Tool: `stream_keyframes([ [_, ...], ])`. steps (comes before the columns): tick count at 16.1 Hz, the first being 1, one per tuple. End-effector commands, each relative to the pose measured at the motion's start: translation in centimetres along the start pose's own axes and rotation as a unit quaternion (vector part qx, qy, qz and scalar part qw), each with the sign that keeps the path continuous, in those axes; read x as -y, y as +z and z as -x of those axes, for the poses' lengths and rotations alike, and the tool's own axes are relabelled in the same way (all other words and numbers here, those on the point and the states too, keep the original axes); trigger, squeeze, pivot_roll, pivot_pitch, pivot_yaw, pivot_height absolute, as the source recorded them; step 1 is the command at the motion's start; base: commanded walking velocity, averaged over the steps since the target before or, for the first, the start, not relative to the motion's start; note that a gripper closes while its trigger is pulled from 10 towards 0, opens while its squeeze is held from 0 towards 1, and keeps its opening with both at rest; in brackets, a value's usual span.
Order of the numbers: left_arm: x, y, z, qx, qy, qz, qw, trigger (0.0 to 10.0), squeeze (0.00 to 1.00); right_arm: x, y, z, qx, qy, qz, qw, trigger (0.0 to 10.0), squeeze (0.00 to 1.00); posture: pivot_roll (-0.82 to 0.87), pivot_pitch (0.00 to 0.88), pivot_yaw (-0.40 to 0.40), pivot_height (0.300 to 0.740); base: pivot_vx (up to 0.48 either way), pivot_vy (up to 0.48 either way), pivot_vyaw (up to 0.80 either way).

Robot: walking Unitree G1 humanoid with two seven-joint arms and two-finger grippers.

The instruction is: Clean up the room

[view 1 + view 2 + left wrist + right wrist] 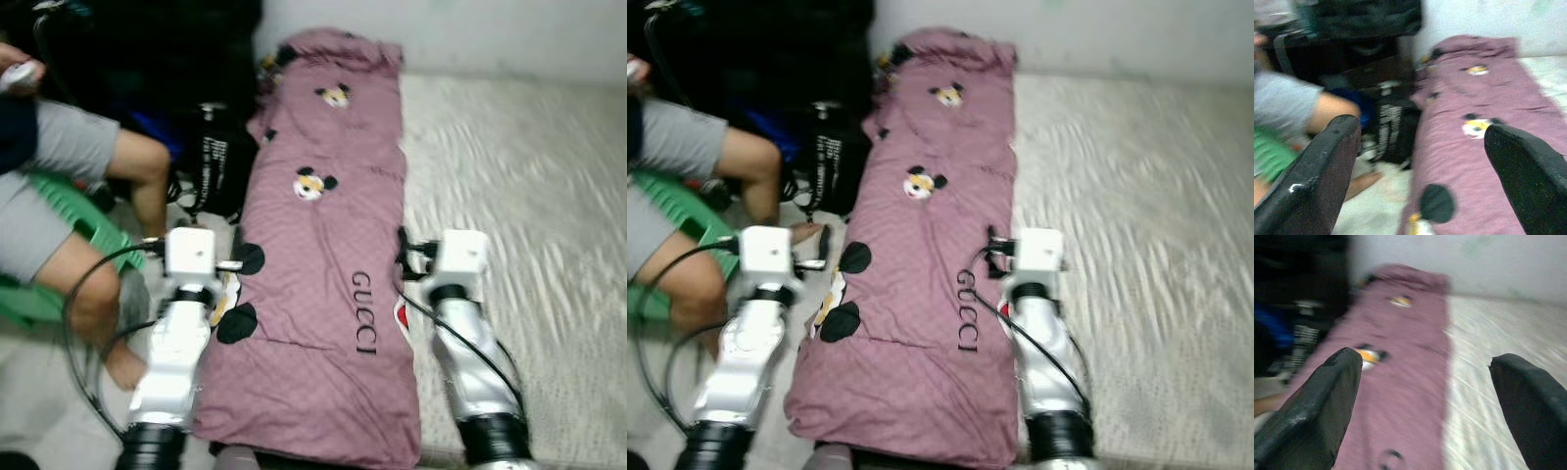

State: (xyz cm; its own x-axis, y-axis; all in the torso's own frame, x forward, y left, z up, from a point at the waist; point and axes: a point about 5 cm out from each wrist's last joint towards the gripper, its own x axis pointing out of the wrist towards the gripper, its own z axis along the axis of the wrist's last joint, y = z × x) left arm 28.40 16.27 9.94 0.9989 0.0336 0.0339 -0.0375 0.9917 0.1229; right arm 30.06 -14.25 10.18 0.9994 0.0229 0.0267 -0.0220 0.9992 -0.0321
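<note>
A mauve quilt (323,245) with cartoon mouse patches and black lettering lies folded in a long strip along the left side of the bed. My left arm (176,343) reaches along its left edge and my right arm (470,362) along its right edge. In the left wrist view my left gripper (1419,128) is open, fingers wide apart, over the quilt's left border. My right gripper (1422,358) is also open, held above the seam between the quilt (1400,347) and the pale mattress cover (1488,362). Neither holds anything.
The pale textured mattress cover (519,186) takes up the right side as far as the white wall. A person (69,196) in grey shorts sits on a green stool (59,225) close to my left arm. A black bag (220,157) and dark clutter stand by the bed's left side.
</note>
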Motion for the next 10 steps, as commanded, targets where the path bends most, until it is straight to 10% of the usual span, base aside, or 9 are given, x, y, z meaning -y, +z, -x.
stream_keyframes([
  [1,-0.5,-0.4,0.1,-0.005,0.005,0.002,1.000,10.0,0.00,-0.6,0.1,-0.1,0.001,0.034,0.013,0.999,10.0,0.00,0.08,0.000,0.027,0.740,0.000,0.000,0.00],
  [10,-0.3,-1.1,0.0,-0.022,0.013,-0.004,1.000,10.0,0.00,-2.3,-0.6,1.5,-0.042,0.080,-0.004,0.996,10.0,0.00,0.06,0.000,0.013,0.740,0.000,0.000,0.00],
])
